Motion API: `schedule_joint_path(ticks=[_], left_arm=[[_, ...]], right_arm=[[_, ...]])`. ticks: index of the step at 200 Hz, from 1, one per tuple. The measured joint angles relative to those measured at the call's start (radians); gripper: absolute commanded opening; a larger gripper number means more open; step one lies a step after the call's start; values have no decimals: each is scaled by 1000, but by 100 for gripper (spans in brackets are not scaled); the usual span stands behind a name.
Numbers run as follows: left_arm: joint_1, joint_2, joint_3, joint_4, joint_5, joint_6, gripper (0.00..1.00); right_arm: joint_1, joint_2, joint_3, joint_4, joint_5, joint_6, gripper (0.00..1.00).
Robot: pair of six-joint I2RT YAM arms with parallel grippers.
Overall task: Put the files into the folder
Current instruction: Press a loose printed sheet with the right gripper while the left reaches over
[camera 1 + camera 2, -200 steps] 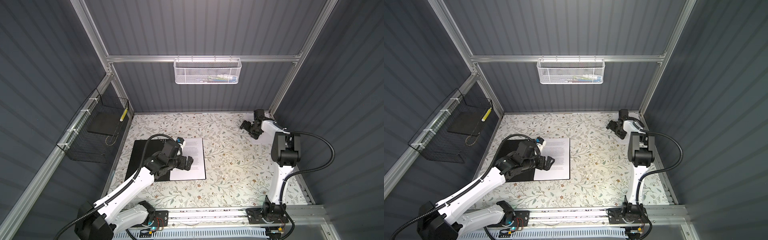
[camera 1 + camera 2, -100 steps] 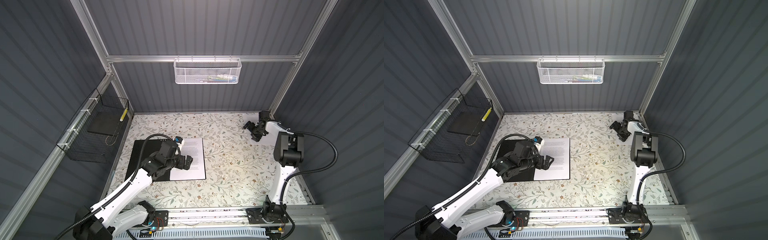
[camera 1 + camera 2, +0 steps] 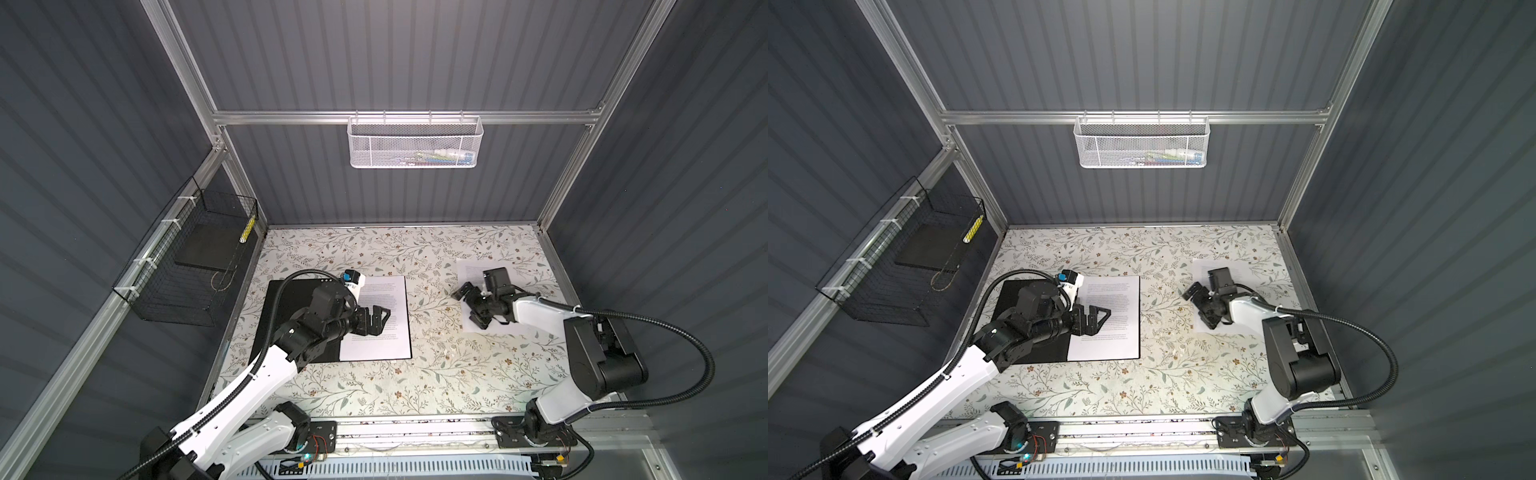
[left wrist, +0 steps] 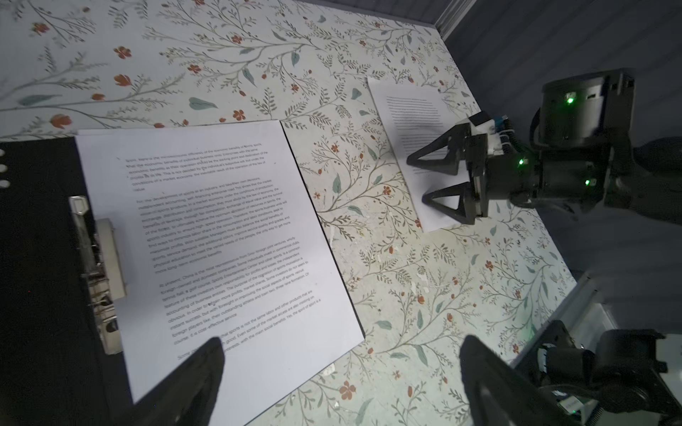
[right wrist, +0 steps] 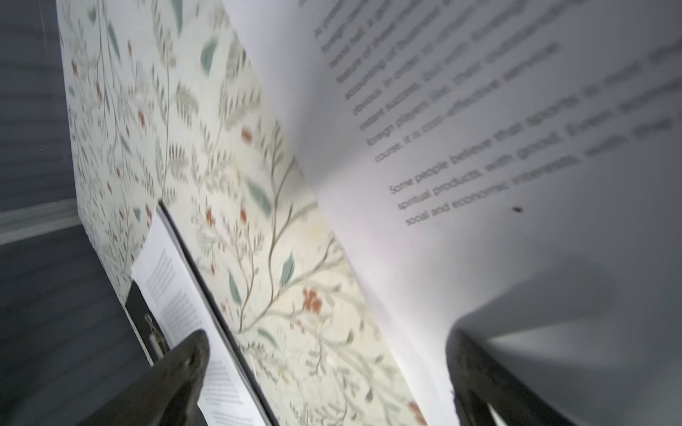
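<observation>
The folder (image 3: 291, 289) (image 3: 1054, 353) lies open on the left of the flowered table, black inside up, with a metal clip (image 4: 96, 265) near its spine. One of the files (image 3: 390, 307) (image 3: 1121, 303) (image 4: 221, 228) lies flat on its right half. My left gripper (image 3: 384, 322) (image 3: 1104, 321) (image 4: 339, 346) hovers open over that sheet's near edge, holding nothing. Another of the files (image 3: 469, 270) (image 3: 1202, 270) (image 4: 413, 110) (image 5: 479, 147) lies loose on the table at the right. Just above its left part my right gripper (image 3: 463, 307) (image 3: 1194, 309) (image 4: 417, 179) (image 5: 326, 335) stands open and empty.
A white mesh basket (image 3: 415, 143) hangs on the back wall. A black wire basket (image 3: 187, 266) with a dark slab in it hangs on the left wall. Aluminium frame posts stand at the back corners, and the arms' base rail (image 3: 415, 432) runs along the front.
My right gripper has swung from the back right corner forward and leftward, and now hangs over the loose sheet. The left arm has barely moved.
</observation>
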Motion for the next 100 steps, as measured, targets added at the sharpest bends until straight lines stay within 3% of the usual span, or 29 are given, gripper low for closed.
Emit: schedule_joint_path(ticks=[16, 44, 67, 100], left_arm=[[-1, 35, 3, 21, 47, -25, 100], [-35, 101, 6, 81, 85, -62, 100], [-150, 226, 40, 138, 84, -81, 100], [-293, 460, 123, 256, 111, -130, 100]], right_arm=[[66, -26, -43, 55, -1, 43, 99], [51, -79, -13, -36, 59, -16, 99], [-41, -156, 82, -129, 78, -161, 99], [-237, -186, 195, -179, 16, -335, 99]])
